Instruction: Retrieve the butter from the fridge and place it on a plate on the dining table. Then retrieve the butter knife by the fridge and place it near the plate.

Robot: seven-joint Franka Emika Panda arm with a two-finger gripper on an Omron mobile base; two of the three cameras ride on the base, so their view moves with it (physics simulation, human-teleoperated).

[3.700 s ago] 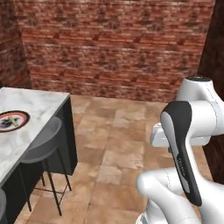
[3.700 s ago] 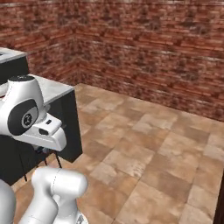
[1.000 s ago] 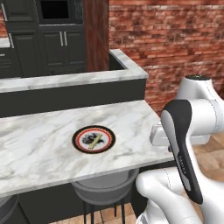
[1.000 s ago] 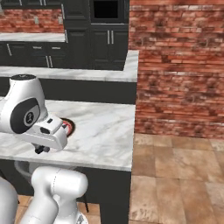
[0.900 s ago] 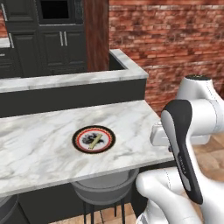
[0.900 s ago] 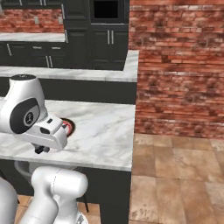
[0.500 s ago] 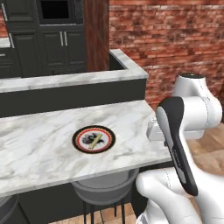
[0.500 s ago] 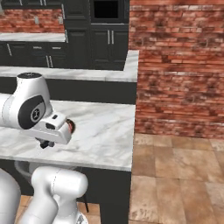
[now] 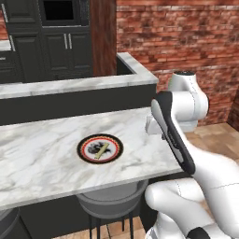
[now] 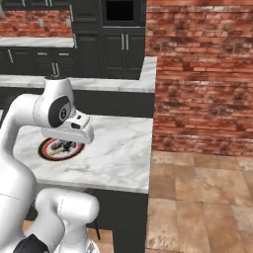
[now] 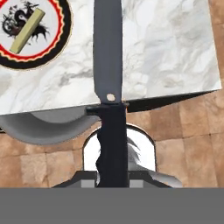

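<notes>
butter knife (image 11: pixel 108 65) — slim, dark, grey blade | held in gripper (image 11: pixel 112 177)

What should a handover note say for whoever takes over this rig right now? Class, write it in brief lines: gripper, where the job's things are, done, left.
Gripper: shut on the butter knife, blade pointing out over the dining table.
Butter: lying on the plate, which sits on the table.
Done: butter plated; knife picked up and brought to the table's edge.
Left: set the knife down on the marble near the plate and release it.
</notes>
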